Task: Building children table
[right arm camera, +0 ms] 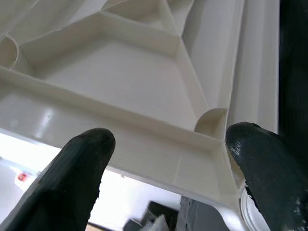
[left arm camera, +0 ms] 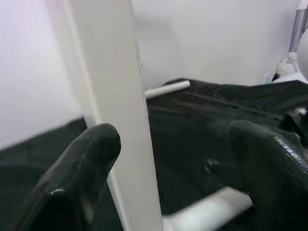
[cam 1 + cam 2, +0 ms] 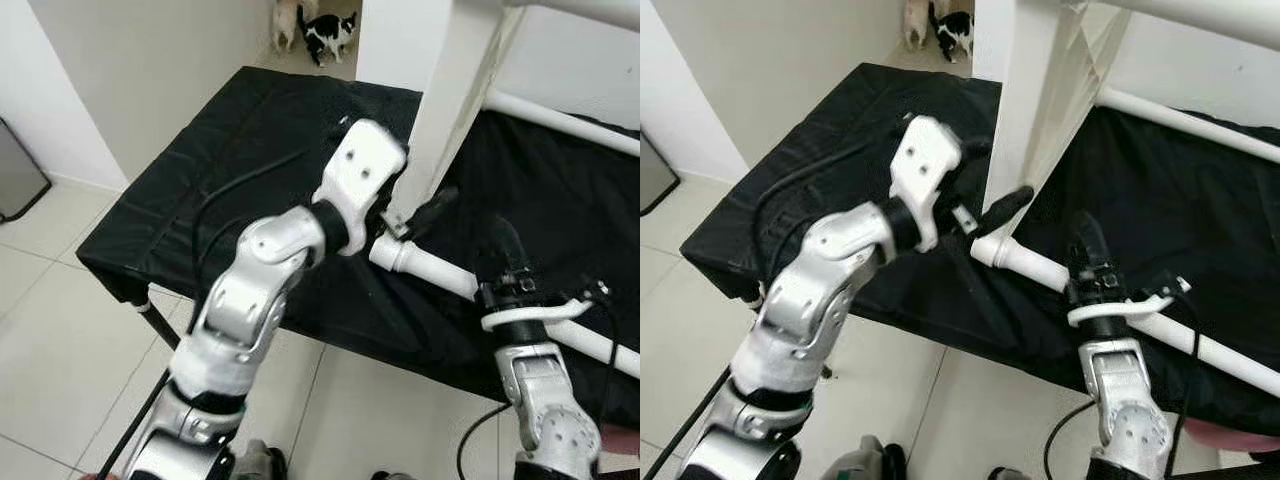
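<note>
A white plastic children's table top [image 3: 470,90] stands on edge over a black-draped surface [image 3: 230,150], its ribbed underside [image 1: 125,82] of moulded cells turned toward the right wrist camera. A white tubular leg [image 3: 440,268] lies across the black cloth at the foot of the upright panel, running toward the robot's right; a second white tube [image 3: 560,122] lies farther back against the wall.

The left claw [image 3: 420,215] reaches in at the base of the panel, just above the socket end of the near leg. Its two black fingers [image 2: 82,173] are spread apart in the left wrist view, with the panel's white edge [image 2: 120,110] rising between them; whether either pad touches the plastic cannot be told. The silver left arm [image 3: 250,300] bends up from the lower left, a black cable [image 3: 225,190] looping beside it.

The right claw [image 3: 505,250] points upward near the leg, close to the front edge of the surface. Its fingers [image 1: 77,173] are likewise parted, framing the ribbed underside and gripping nothing.

The surface stands on pale floor tiles [image 3: 60,330] between white walls. Beyond its far end, a black-and-white cat [image 3: 328,35] stands in the passage, with a pale animal [image 3: 287,20] beside it.
</note>
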Robot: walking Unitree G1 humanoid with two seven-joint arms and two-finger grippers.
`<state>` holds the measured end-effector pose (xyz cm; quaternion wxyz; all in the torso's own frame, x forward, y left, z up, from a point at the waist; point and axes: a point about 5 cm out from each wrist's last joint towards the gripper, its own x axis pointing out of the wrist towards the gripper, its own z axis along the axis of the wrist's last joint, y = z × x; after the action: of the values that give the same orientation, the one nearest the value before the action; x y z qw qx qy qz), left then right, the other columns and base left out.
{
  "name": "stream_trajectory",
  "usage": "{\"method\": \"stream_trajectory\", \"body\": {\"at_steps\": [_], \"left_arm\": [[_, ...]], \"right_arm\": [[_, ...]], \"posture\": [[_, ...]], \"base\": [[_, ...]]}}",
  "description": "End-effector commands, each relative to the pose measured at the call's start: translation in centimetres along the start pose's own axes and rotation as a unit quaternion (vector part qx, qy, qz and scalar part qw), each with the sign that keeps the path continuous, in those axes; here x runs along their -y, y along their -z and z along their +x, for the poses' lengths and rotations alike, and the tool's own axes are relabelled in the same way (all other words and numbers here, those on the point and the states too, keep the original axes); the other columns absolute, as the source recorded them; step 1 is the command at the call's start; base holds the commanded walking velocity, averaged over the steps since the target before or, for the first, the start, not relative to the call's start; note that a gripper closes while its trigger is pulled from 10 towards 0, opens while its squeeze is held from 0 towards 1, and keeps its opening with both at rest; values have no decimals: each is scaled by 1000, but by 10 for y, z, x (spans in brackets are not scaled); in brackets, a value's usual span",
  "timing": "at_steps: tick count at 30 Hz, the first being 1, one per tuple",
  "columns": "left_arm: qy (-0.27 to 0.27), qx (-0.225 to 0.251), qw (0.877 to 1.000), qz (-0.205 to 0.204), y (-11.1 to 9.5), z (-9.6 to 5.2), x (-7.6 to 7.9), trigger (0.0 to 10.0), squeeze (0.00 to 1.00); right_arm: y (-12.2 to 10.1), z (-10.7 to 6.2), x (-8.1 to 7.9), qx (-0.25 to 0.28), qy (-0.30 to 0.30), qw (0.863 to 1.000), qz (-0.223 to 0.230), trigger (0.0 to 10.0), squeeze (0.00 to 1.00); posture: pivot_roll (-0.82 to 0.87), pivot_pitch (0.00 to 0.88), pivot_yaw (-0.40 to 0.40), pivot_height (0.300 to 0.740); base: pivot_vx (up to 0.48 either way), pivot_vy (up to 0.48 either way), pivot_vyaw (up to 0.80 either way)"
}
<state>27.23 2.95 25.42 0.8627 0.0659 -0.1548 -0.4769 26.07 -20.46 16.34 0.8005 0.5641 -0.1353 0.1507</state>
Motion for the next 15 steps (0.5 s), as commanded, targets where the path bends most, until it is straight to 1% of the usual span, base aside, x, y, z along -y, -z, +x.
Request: {"method": "stream_trajectory", "body": {"at_steps": [1,2,5,6,8,11,12,15], "left_arm": [[17,-10,1000,-5,4,-8,2,10000,0],[16,-10,1000,-3,5,-10,2,10000,0],[-23,-38,999,-9,18,-22,-5,10000,0],[-23,-38,999,-9,18,-22,-5,10000,0],[-36,-45,998,-17,22,-29,-8,10000,0],[-72,-64,995,-18,30,-39,-18,10000,0],[-72,-64,995,-18,30,-39,-18,10000,0],[-80,-70,994,-13,31,-45,-21,10000,0]], "right_arm": [[2,4,3,-7,1,1000,-10,10000,0],[2,5,3,-8,1,1000,-11,10000,0],[3,14,5,-20,1,999,-34,10000,0],[3,14,5,-20,1,999,-34,10000,0],[2,18,5,-21,2,999,-44,10000,0],[-4,26,8,-12,15,997,-69,10000,0],[-4,26,8,-12,15,997,-69,10000,0],[-6,30,10,-7,15,997,-77,10000,0]], "posture": [[5,32,-44,740],[5,32,-44,740],[26,27,-65,740],[26,27,-65,740],[26,27,-65,740],[36,23,-76,740],[36,23,-76,740],[37,19,-76,740]], "base": [[0,0,0],[0,0,0],[0,0,0],[0,0,0],[0,0,0],[0,0,0],[0,0,0],[0,0,0]]}}
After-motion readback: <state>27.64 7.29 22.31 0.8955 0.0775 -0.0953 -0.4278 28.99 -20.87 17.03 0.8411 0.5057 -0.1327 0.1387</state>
